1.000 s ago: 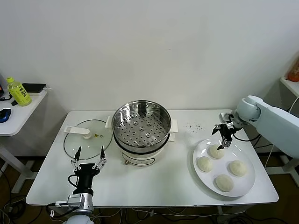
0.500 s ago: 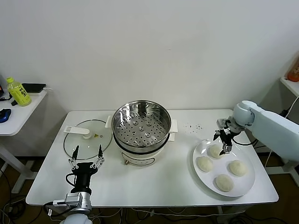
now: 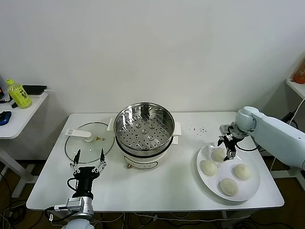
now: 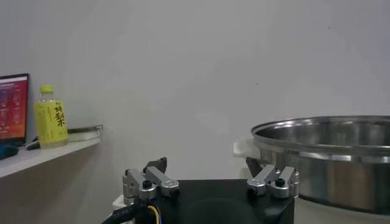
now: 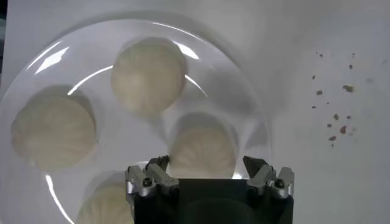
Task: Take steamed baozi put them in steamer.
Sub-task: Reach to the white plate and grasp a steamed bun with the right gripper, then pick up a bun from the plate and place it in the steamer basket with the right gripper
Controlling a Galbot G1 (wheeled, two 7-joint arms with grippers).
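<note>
Four cream-white steamed baozi lie on a round white plate [image 3: 255, 182] at the right of the table. My right gripper [image 3: 227, 150] is open and hangs just over the back-left baozi [image 3: 217, 155]. In the right wrist view that baozi [image 5: 202, 151] lies between the spread fingertips of my right gripper [image 5: 206, 162], and the jaws are apart from it. The other baozi [image 5: 148, 76] [image 5: 53, 131] lie farther out on the plate [image 5: 128, 131]. The steel steamer [image 3: 144, 133] stands at the table's middle with its perforated tray bare. My left gripper [image 3: 89, 161] is open and empty at the front left.
A glass lid [image 3: 90, 142] with a white handle lies left of the steamer. Dark crumbs [image 3: 196, 129] dot the table between steamer and plate. A side table with a yellow bottle [image 3: 19, 94] stands at the far left. The steamer's rim [image 4: 329, 137] shows in the left wrist view.
My right gripper has come down and slightly forward, onto the back-left baozi. The left gripper shifted a little early on, then stayed still.
</note>
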